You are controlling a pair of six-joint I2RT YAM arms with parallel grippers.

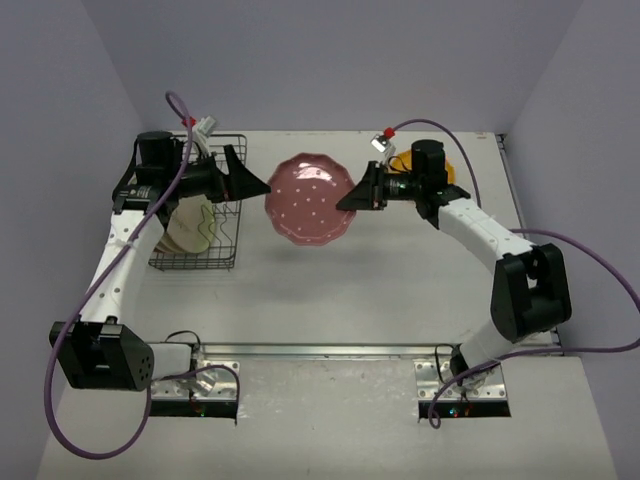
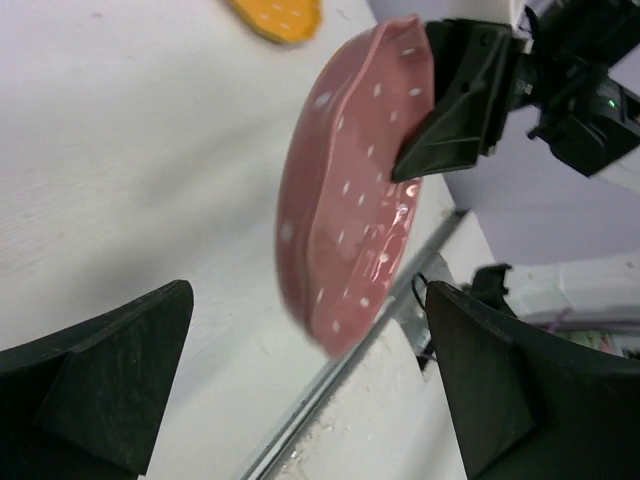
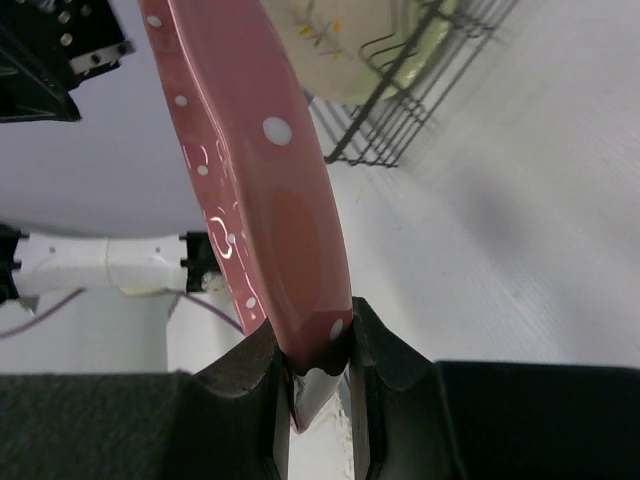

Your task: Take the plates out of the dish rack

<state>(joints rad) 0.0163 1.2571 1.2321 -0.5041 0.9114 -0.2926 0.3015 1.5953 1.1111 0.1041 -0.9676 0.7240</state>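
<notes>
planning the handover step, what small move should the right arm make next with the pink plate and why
Probably lower the right gripper toward the table, carrying the pink plate along. Its jaws are clamped on the plate's rim, the left gripper stands open and not gripping it, and the plate hangs off the table between the arms.

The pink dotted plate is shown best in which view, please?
The top external view: the pink dotted plate shows nearly its whole scalloped face there. The left wrist view shows it obliquely and blurred; the right wrist view shows only its rim, pinched in the right hand.
</notes>
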